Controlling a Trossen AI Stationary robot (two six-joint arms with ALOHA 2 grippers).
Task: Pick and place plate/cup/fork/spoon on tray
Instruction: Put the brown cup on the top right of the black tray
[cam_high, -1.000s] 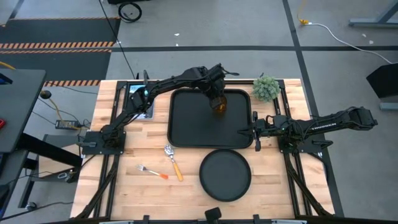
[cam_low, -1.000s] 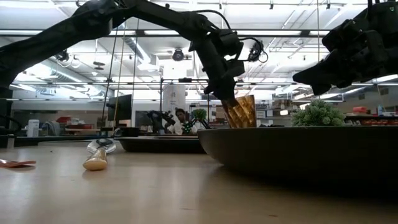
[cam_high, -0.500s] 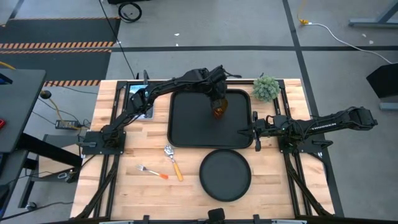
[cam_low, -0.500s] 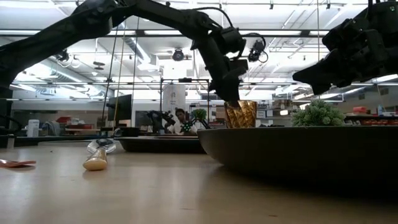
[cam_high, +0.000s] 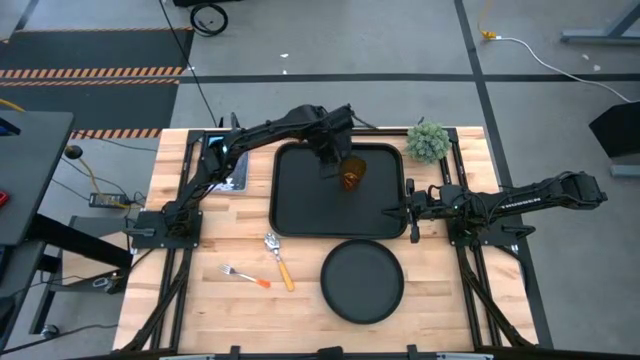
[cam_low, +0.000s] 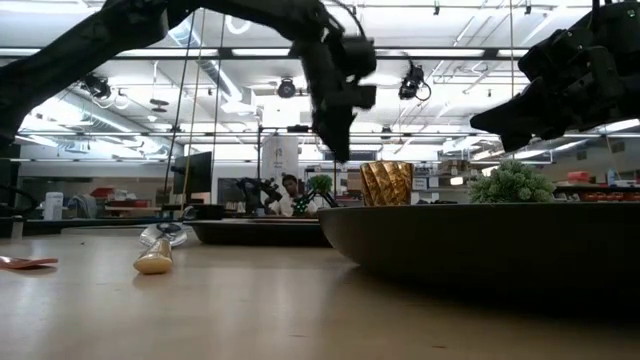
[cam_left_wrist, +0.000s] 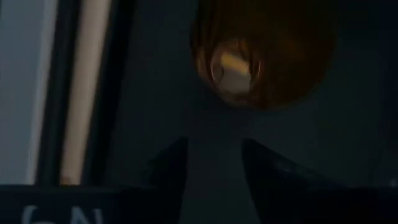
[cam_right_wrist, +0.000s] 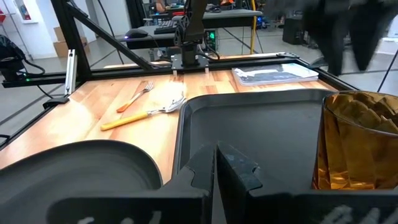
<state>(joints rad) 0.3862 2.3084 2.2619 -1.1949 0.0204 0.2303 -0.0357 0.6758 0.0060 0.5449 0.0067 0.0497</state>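
The amber cup (cam_high: 352, 176) stands upright on the far right part of the black tray (cam_high: 300, 215). My left gripper (cam_high: 332, 163) hangs open just left of the cup and above it (cam_low: 335, 135), with nothing between its fingers; its wrist view looks down on the cup (cam_left_wrist: 261, 56). The round black plate (cam_high: 362, 281) lies on the table near the tray's near edge. The spoon (cam_high: 278, 258) and the fork (cam_high: 246, 277) lie flat on the wood to the plate's left. My right gripper (cam_high: 412, 212) waits shut at the tray's right rim.
A small green potted plant (cam_high: 428, 142) stands at the table's far right, beyond the tray's corner. A blue-white card (cam_high: 222, 160) lies at the far left, under the left arm. Bare wood stretches along the near left of the table.
My left gripper has lowered the cup onto the tray, opened and let go. It has then risen and drawn back toward the table's left. The cup, tilted in the hold a second ago, now stands upright on the tray.
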